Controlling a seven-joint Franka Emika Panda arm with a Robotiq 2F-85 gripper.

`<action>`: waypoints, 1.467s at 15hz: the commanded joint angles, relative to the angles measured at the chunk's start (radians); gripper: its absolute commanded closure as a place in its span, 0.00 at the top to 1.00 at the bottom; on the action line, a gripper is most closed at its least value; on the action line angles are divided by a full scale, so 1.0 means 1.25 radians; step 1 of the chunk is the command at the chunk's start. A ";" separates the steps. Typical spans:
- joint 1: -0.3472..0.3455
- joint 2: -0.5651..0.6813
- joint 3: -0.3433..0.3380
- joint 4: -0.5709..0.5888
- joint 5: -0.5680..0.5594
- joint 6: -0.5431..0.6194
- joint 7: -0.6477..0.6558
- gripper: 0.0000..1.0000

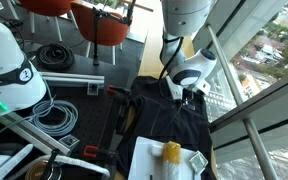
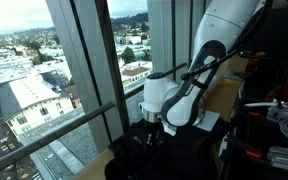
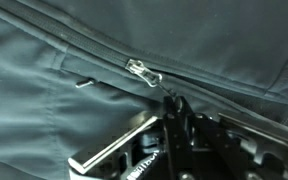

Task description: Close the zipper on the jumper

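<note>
Zipper (image 3: 94, 52): runs slantwise across the wrist view, with its silver pull (image 3: 144, 72) angled down toward your jaws. Jumper (image 1: 174, 115): black, spread on the bench (image 2: 112, 168) along the window-side edge. Your jaws: down at the fabric, tips at the zipper line just beside the pull. The tips merge into one dark mass, nearly shut and probably pinching something. White tray (image 1: 144, 156) with a yellow item (image 1: 171, 152): at the jumper's end away from the jaws.
</note>
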 commanded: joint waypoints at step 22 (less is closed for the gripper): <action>0.049 0.009 0.078 0.130 0.028 -0.131 0.013 0.02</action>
